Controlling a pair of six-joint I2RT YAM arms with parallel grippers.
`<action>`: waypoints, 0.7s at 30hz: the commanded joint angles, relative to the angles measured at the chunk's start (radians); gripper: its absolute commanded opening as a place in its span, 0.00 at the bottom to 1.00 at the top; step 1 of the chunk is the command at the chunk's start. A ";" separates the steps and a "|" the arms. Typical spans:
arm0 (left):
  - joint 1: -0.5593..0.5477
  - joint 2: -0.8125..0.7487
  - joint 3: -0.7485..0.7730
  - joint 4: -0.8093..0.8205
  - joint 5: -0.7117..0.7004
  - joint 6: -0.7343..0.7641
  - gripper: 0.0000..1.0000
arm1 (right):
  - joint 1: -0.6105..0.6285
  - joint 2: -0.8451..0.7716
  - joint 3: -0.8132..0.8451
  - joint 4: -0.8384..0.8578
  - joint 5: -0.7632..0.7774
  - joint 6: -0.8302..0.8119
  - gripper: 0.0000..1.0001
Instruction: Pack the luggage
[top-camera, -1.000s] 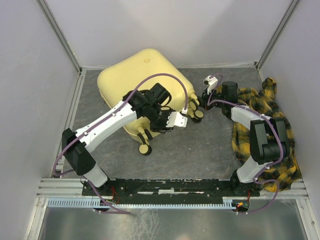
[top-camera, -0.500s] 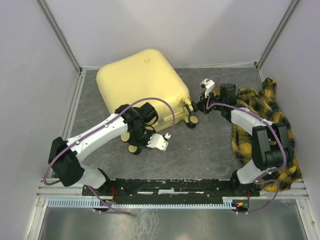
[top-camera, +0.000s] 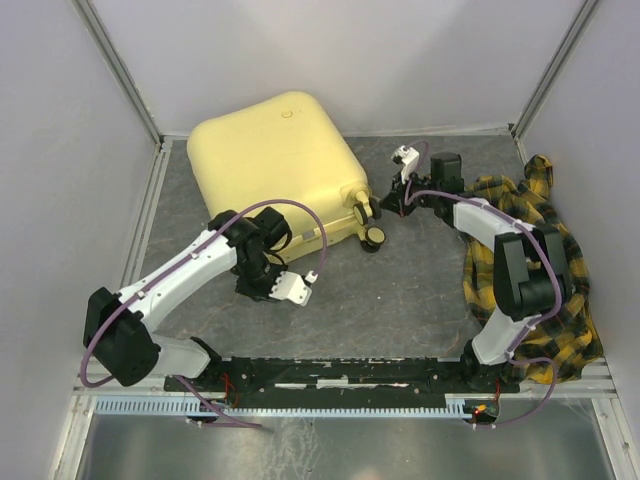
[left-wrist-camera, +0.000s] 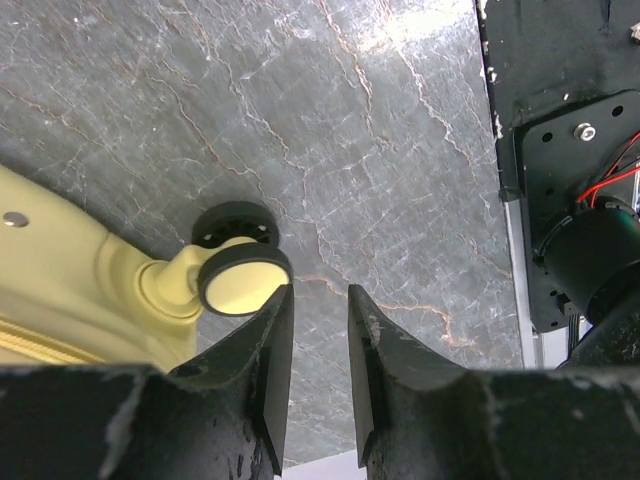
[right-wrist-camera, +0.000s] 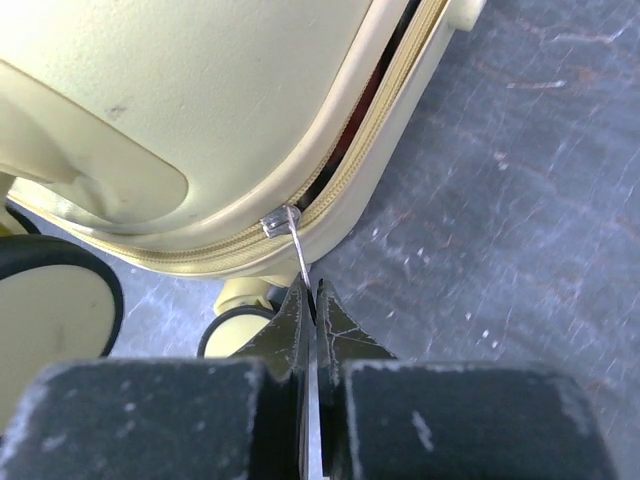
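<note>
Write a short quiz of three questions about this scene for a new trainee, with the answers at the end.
1. True or false: the right gripper is shut on the zipper pull of the luggage.
2. Choose one. Where does the yellow plaid shirt lie? A) inside the luggage; B) on the table, apart from the luggage; C) on top of the luggage.
3. Fill in the missing word: the fingers of the left gripper hold nothing and stand next to a yellow luggage ____.

Key: 1 true; 2 B; 3 wheel.
</note>
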 joint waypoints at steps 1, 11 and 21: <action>0.029 -0.001 -0.001 -0.060 -0.031 0.040 0.34 | -0.027 0.082 0.180 0.164 0.142 0.012 0.02; 0.030 -0.001 0.188 -0.005 0.188 -0.046 0.56 | -0.010 0.174 0.283 0.170 0.019 0.083 0.02; 0.020 0.108 0.443 0.576 0.214 -0.582 0.84 | 0.003 0.141 0.217 0.162 -0.012 0.066 0.02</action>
